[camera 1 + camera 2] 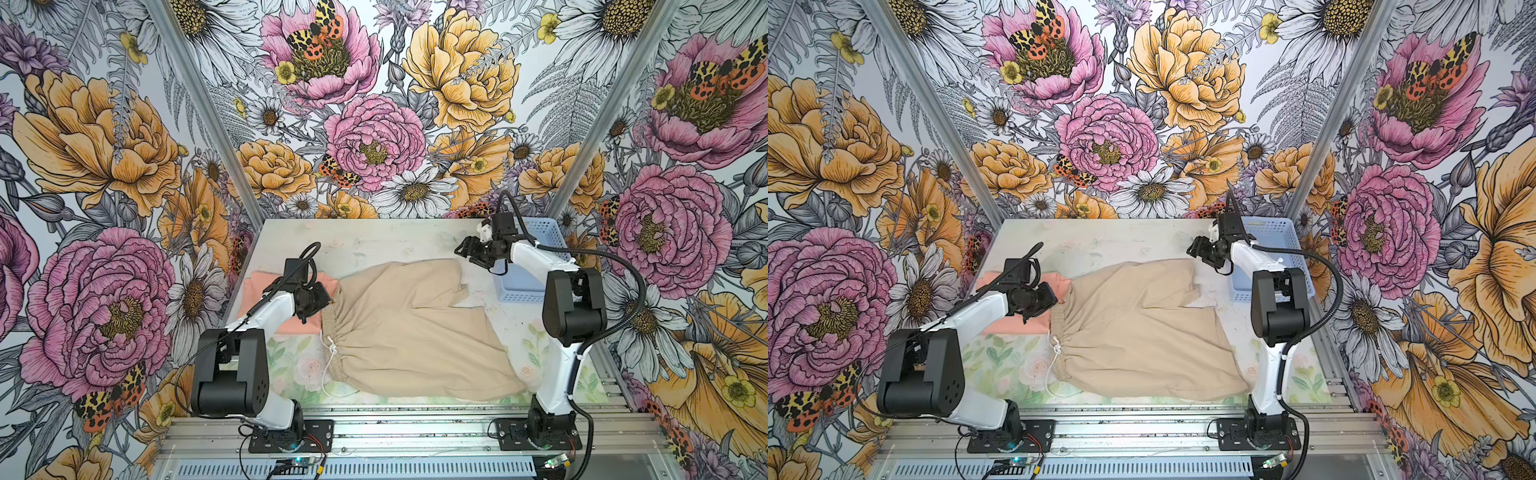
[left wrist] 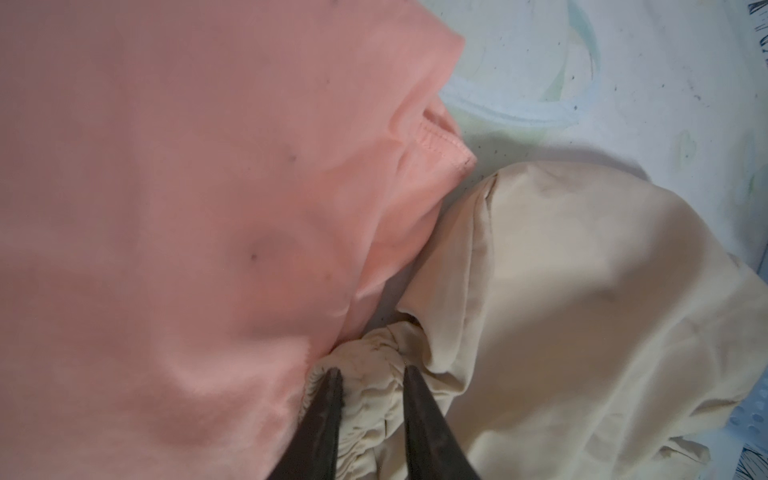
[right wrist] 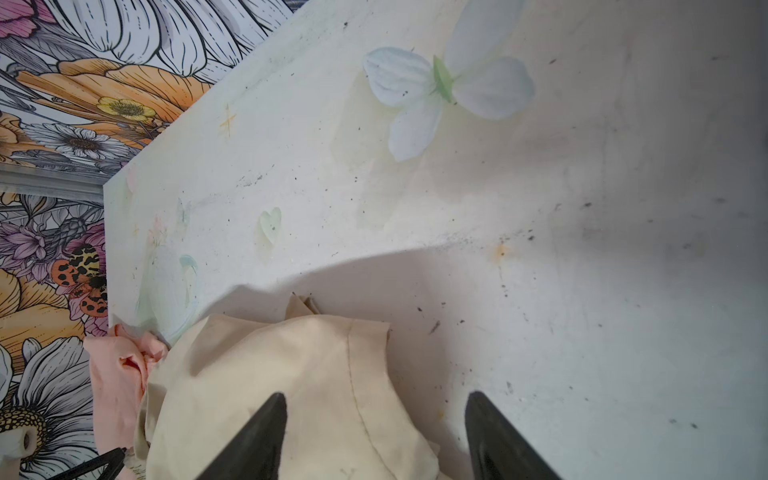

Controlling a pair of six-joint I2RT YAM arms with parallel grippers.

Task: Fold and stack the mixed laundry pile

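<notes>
Two soft clothes lie on the pale flowery table (image 1: pixel 374 241): the big beige cloth shorts (image 1: pixel 407 324) are spread in the middle, and the peach-pink cotton T-shirt (image 1: pixel 255 291) lies on the left, touching their stretchy waistband (image 1: pixel 338 332). Our left gripper (image 2: pixel 370 374) has its fingers close together around a bunch of that waistband, but we cannot tell if it is pinched tight, and our right gripper (image 3: pixel 376 399) hangs wide open over the far leg, holding nothing. We think the shorts are light and floppy, so the thick waistband and a leg hem are good places to grab.
</notes>
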